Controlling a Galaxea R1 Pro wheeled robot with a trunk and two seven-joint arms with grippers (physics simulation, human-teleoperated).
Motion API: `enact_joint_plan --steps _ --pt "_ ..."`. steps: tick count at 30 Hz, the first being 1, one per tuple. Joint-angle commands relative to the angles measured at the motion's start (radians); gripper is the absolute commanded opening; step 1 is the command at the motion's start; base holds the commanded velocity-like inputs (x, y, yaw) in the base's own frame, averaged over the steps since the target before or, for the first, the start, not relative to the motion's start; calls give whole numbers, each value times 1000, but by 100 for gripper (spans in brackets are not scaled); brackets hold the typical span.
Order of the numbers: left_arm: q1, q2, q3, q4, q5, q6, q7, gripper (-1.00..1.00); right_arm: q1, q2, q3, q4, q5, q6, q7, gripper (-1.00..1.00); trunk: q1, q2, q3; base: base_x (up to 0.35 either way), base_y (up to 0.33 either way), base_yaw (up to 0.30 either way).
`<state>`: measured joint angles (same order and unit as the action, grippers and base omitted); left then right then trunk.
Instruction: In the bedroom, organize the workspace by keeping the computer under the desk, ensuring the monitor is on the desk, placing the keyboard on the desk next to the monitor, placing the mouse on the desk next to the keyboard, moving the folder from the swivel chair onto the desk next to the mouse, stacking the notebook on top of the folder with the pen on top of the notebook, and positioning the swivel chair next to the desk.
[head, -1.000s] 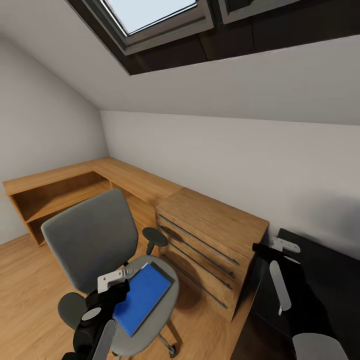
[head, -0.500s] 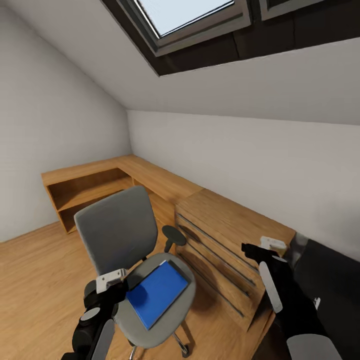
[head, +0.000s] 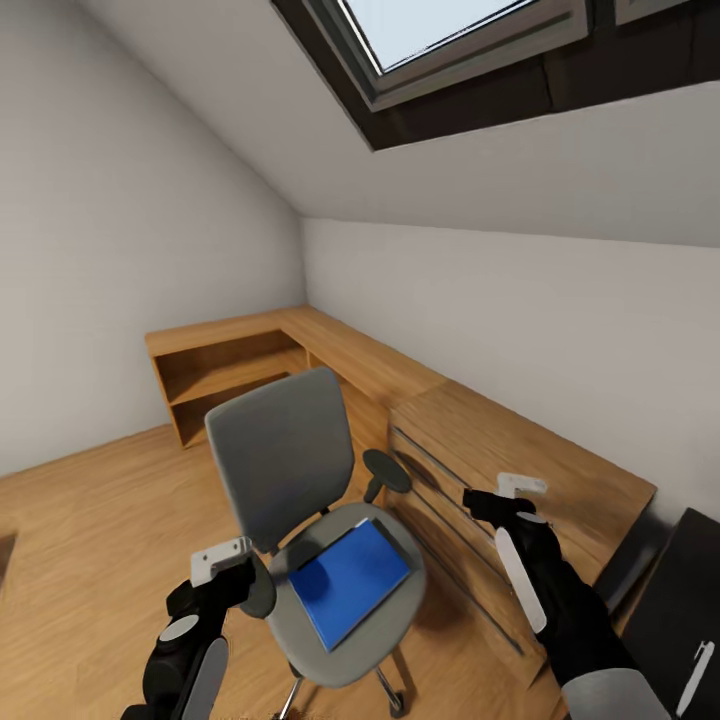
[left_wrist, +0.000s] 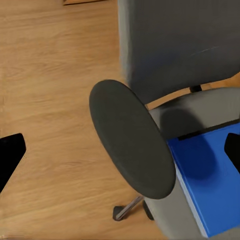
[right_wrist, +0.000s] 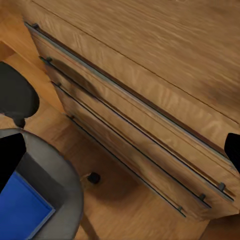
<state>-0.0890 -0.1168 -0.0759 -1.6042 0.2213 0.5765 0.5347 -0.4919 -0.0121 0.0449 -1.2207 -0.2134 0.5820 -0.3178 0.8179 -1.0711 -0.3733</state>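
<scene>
We note an attic room in a home, used as a study: sloped white ceiling with skylight (head: 455, 30), wood floor (head: 90, 500), grey swivel chair (head: 300, 480), wooden corner shelving (head: 235, 360), light wooden drawer cabinet (head: 500, 450).

Head view: high, facing forward and down over both arms, takes in swivel chair (head: 330, 520), wooden drawer cabinet (head: 500, 500), sloped ceiling. Left wrist view: close above chair armrest (left_wrist: 132, 137), facing down at seat and floor. Right wrist view: close, facing down on cabinet drawer fronts. All three share chair seat with blue folder (head: 350, 580).
</scene>
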Motion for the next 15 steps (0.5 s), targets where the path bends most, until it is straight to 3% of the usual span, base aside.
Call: enact_joint_plan --steps 1,15 --pt "-1 0 -1 -1 10 2 10 100 -1 -1 8 -1 -10 3 -15 100 0 -1 -2 0 0 279" --pt "0 2 12 -2 10 2 10 100 -1 0 69 51 -10 -26 -38 100 0 -1 -9 0 0 279"
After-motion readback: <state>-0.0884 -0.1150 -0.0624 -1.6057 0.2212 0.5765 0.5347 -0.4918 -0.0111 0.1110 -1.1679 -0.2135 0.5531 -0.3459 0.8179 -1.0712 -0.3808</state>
